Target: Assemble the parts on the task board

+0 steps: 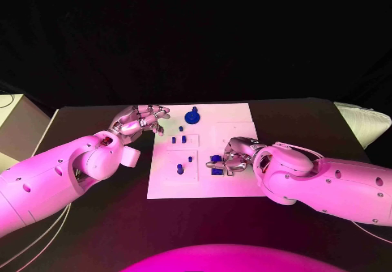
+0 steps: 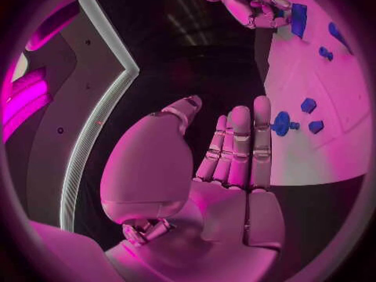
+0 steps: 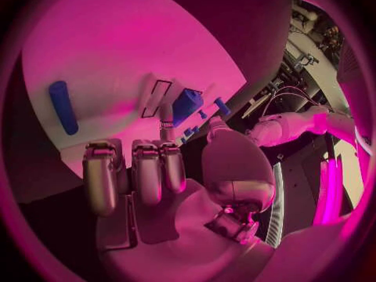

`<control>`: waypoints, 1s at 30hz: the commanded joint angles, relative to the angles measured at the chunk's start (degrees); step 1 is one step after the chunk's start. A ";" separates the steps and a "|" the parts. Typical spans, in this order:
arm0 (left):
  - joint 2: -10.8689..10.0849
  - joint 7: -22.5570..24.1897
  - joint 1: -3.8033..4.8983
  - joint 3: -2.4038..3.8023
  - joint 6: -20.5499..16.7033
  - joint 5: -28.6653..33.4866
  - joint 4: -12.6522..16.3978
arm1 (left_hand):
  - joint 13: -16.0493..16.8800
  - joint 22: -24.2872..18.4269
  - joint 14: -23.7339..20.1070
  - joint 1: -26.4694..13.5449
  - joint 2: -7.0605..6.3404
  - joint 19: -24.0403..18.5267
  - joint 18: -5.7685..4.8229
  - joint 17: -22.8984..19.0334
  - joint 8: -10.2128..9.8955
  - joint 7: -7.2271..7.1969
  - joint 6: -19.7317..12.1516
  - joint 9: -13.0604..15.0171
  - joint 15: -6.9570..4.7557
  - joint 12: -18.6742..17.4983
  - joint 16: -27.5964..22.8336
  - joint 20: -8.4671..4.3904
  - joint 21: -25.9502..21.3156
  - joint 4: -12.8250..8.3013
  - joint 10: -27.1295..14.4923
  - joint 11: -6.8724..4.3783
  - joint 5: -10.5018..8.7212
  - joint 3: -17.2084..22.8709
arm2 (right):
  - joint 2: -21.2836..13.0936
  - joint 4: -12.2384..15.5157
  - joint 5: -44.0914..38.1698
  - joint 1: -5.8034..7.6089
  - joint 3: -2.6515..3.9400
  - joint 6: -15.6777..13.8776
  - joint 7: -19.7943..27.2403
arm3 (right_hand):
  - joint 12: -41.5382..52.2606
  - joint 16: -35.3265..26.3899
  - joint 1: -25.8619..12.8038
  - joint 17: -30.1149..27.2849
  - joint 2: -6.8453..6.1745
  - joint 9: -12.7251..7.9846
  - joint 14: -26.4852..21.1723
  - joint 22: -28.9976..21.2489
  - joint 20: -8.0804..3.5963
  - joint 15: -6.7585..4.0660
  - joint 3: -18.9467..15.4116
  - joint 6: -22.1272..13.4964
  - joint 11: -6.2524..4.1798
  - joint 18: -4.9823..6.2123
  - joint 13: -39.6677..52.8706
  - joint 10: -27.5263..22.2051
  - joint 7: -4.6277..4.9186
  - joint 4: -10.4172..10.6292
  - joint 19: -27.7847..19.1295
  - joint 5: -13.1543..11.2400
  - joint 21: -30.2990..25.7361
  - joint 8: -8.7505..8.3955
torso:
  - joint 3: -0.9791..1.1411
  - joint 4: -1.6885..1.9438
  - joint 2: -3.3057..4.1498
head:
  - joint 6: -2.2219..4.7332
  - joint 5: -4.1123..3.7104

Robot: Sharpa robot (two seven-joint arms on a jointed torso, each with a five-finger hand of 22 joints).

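The white task board (image 1: 237,122) lies in the middle of the black table. My right hand (image 1: 231,157) hovers above the board's right half, its fingers curled. Just beyond its fingertips a blue block (image 3: 187,103) stands on the board (image 3: 118,37) beside a dark-outlined slot. From the left wrist the same block (image 2: 298,19) sits at that hand's fingertips (image 2: 259,9). My left hand (image 1: 140,120) hovers at the board's far left corner, its fingers straight and holding nothing (image 2: 235,150). A round blue part (image 1: 192,117) lies just right of it.
Small blue parts stand on the board's left half: a pair (image 1: 179,139) and, nearer me, a peg (image 1: 179,168). A blue cylinder (image 3: 62,106) lies on the board away from my right hand. A white object (image 1: 363,122) sits at the table's far right.
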 commanded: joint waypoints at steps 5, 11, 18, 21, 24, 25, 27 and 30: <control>-0.03 0.12 -0.25 0.04 0.79 -0.04 0.16 | 0.08 -0.08 0.19 -0.05 0.67 0.51 0.83 -0.08 0.34 0.43 -0.46 -0.05 0.15 0.28 0.27 -0.03 -0.25 0.10 -0.39 0.20 0.16 -0.22 | -1.74 1.94 -0.60 -0.18 0.02 -4.70 2.27 | 0.28 0.24 1.91 15.06 1.04 -0.27 5.87 13.91 -0.22 -0.25 -0.34 -0.84 -0.33 -0.75 15.10 5.96 0.22 -0.09 5.26 1.76 -0.22 0.43 | 0.06 -0.02 -0.02 | 0.03 0.02; -0.11 0.09 -0.37 0.04 0.74 -0.06 0.17 | 0.09 -0.08 0.19 0.00 0.74 0.53 0.83 -0.08 0.35 0.43 -0.49 -0.06 0.16 0.30 0.28 -0.03 -0.26 0.14 -0.44 0.20 0.16 -0.23 | -3.78 2.90 3.58 -0.18 0.13 -9.09 7.39 | -0.29 0.24 10.59 15.06 0.21 -0.39 5.87 13.21 -0.09 -0.14 0.26 -1.27 -0.23 -0.43 14.84 5.72 0.27 -0.50 4.80 3.49 -1.67 1.17 | 0.04 -0.15 -0.01 | 0.00 0.08; -0.12 0.03 -0.43 0.04 0.72 -0.07 0.16 | 0.09 -0.08 0.19 0.00 0.74 0.53 0.83 -0.08 0.35 0.43 -0.49 -0.06 0.16 0.30 0.28 -0.03 -0.26 0.14 -0.44 0.20 0.16 -0.23 | -4.71 2.85 9.76 -0.17 0.17 -8.98 11.67 | -0.69 0.24 24.08 15.06 -1.68 0.17 5.87 13.06 -0.40 -0.50 1.46 -1.51 -0.63 -0.35 14.67 5.56 -0.15 -0.41 4.69 -1.04 -2.14 3.29 | 0.07 -0.10 -0.01 | -0.03 0.01; -0.10 -0.04 -0.45 0.04 0.75 -0.09 0.15 | 0.09 -0.08 0.19 0.00 0.74 0.53 0.83 -0.08 0.35 0.43 -0.49 -0.06 0.16 0.30 0.28 -0.03 -0.26 0.14 -0.44 0.20 0.16 -0.23 | -4.78 2.74 10.88 -0.18 0.18 -7.89 12.35 | -0.82 0.24 26.49 15.06 -2.83 0.99 5.87 13.08 -0.51 -0.68 1.62 -0.85 -0.90 -0.35 14.62 5.50 -0.50 -0.42 4.69 -2.33 -2.16 4.59 | 0.05 -0.07 -0.02 | -0.09 -0.01; -0.08 -0.10 -0.48 0.04 0.77 -0.12 0.13 | 0.09 -0.08 0.19 0.00 0.74 0.53 0.83 -0.08 0.35 0.43 -0.49 -0.06 0.16 0.30 0.28 -0.03 -0.26 0.14 -0.44 0.20 0.16 -0.23 | -4.62 2.45 11.09 -0.21 0.17 -6.64 12.26 | -0.76 0.24 28.64 15.06 -3.72 2.22 5.87 13.08 -0.76 -0.98 1.76 -0.68 -1.25 -0.34 14.65 5.53 -0.90 -0.39 4.69 -4.01 -2.23 6.14 | 0.00 -0.04 -0.07 | -0.12 -0.07; -0.07 -0.12 -0.50 0.04 0.79 -0.13 0.12 | 0.10 -0.10 0.19 0.11 0.84 0.55 0.83 -0.08 0.37 0.43 -0.52 -0.06 0.16 0.34 0.29 -0.02 -0.27 0.17 -0.51 0.21 0.17 -0.24 | -4.45 2.19 10.84 -0.23 0.17 -6.00 11.95 | -0.64 0.24 29.18 15.06 -3.91 2.51 5.87 13.09 -0.84 -1.04 1.81 -0.65 -1.33 -0.34 14.70 5.58 -1.01 -0.39 4.69 -4.12 -2.22 6.49 | -0.01 -0.03 -0.09 | -0.13 -0.04; -0.06 -0.14 -0.52 0.04 0.80 -0.14 0.11 | 0.10 -0.10 0.19 0.11 0.84 0.55 0.83 -0.08 0.37 0.43 -0.52 -0.06 0.16 0.34 0.29 -0.02 -0.27 0.17 -0.51 0.21 0.17 -0.24 | -4.18 1.79 10.37 -0.26 0.16 -5.25 11.40 | -0.11 0.24 30.32 15.06 -4.14 3.15 5.87 13.16 -0.99 -1.20 2.01 -0.58 -1.53 -0.37 14.93 5.80 -1.26 -0.42 4.74 -4.14 -2.09 7.29 | -0.01 -0.01 -0.10 | -0.09 -0.05; -0.03 -0.13 -0.55 0.04 0.80 -0.15 0.13 | 0.10 -0.10 0.19 0.16 0.90 0.56 0.83 -0.08 0.38 0.43 -0.53 -0.07 0.16 0.34 0.30 -0.02 -0.28 0.19 -0.56 0.21 0.17 -0.25 | -3.83 1.36 9.72 -0.43 0.15 -4.63 10.59 | 0.28 0.24 31.90 15.06 -4.96 3.92 5.87 13.22 -1.23 -1.50 3.07 -0.54 -1.83 -0.39 15.10 5.96 -1.57 -0.37 4.77 -4.39 -2.01 8.27 | -0.04 0.02 -0.04 | -0.09 -0.11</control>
